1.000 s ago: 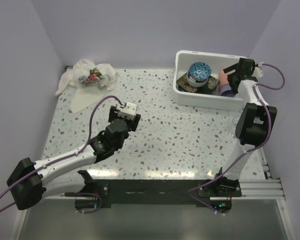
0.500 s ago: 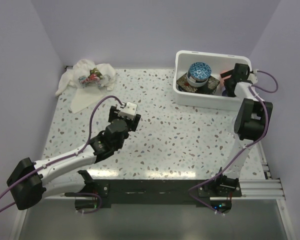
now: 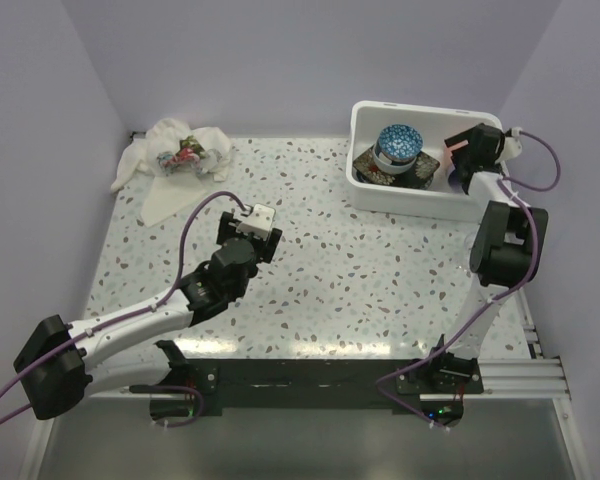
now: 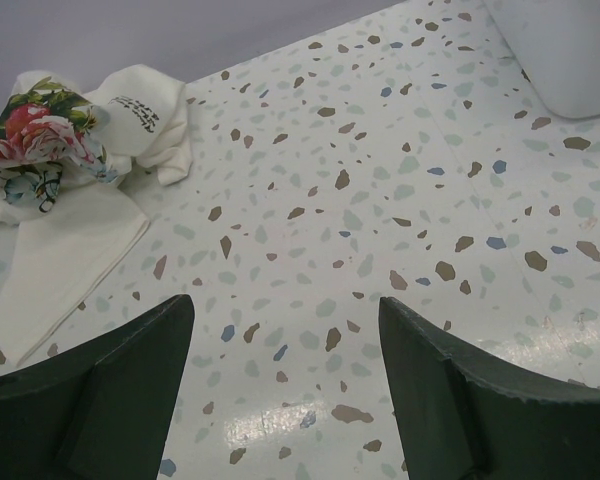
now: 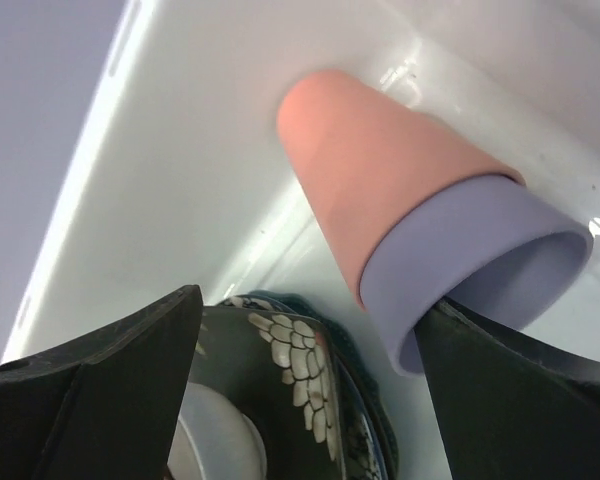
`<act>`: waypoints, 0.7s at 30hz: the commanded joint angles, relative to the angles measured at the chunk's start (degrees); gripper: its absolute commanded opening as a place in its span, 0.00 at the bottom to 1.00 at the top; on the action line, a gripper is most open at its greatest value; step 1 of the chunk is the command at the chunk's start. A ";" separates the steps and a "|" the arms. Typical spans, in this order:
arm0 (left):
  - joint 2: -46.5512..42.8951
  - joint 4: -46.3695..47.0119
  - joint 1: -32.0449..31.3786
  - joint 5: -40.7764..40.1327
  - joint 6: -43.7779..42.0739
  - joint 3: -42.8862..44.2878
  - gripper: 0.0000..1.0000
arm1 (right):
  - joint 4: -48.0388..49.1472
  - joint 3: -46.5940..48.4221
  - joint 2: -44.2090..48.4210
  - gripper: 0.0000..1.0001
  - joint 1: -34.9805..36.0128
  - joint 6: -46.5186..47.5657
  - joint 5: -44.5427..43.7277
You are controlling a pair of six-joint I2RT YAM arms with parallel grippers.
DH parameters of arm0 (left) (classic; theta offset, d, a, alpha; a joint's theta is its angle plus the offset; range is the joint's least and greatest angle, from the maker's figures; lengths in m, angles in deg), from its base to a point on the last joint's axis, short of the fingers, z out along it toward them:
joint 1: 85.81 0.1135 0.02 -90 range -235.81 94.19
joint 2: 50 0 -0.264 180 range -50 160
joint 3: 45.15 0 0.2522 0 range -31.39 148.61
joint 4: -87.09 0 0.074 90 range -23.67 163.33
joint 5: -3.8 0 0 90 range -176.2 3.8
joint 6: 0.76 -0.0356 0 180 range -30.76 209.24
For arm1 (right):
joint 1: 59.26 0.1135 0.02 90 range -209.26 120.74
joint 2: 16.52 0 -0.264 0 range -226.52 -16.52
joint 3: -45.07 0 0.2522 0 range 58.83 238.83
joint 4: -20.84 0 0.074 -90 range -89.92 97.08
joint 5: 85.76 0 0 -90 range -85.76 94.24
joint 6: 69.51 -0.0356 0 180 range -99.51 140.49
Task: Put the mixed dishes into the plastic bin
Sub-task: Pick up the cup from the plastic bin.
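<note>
The plastic bin (image 3: 382,196) stands at the table's back right. Inside it are a blue-patterned bowl (image 3: 397,145) on a dark floral square plate (image 3: 378,173). My right gripper (image 3: 458,162) reaches into the bin's right end and is open. In the right wrist view a purple cup nested in an orange cup lies on its side against the bin wall (image 5: 180,150), its rim next to my right finger, with my right gripper (image 5: 310,300) not closed on it. Below are the floral plate (image 5: 280,370) and a teal scalloped plate (image 5: 365,400). My left gripper (image 3: 263,222) hangs open over bare table.
A crumpled white cloth (image 3: 180,155) with a red-green print lies at the back left, also in the left wrist view as the cloth (image 4: 50,160). The bin's corner (image 4: 570,50) shows at that view's top right. Purple walls close in the table on three sides.
My right wrist has swung at the bin's right end and now covers most of the two cups, which showed plainly beside it a second ago. The left arm has not moved.
</note>
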 commanded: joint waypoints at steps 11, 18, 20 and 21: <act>0.36 3.62 -0.41 -0.40 -0.75 -0.24 0.79 | 4.36 7.95 -0.59 0.65 1.05 12.05 0.42; 0.54 3.62 -0.41 -0.40 -0.92 -0.33 0.79 | 1.90 11.55 -2.70 0.69 3.42 20.05 -3.71; 0.45 3.62 -0.50 -0.40 -1.01 -0.24 0.79 | 1.20 12.96 -3.32 0.71 4.12 22.42 -5.11; 0.62 3.62 -0.41 -0.40 -1.01 -0.33 0.79 | 0.93 13.40 -4.28 0.72 4.30 23.04 -5.38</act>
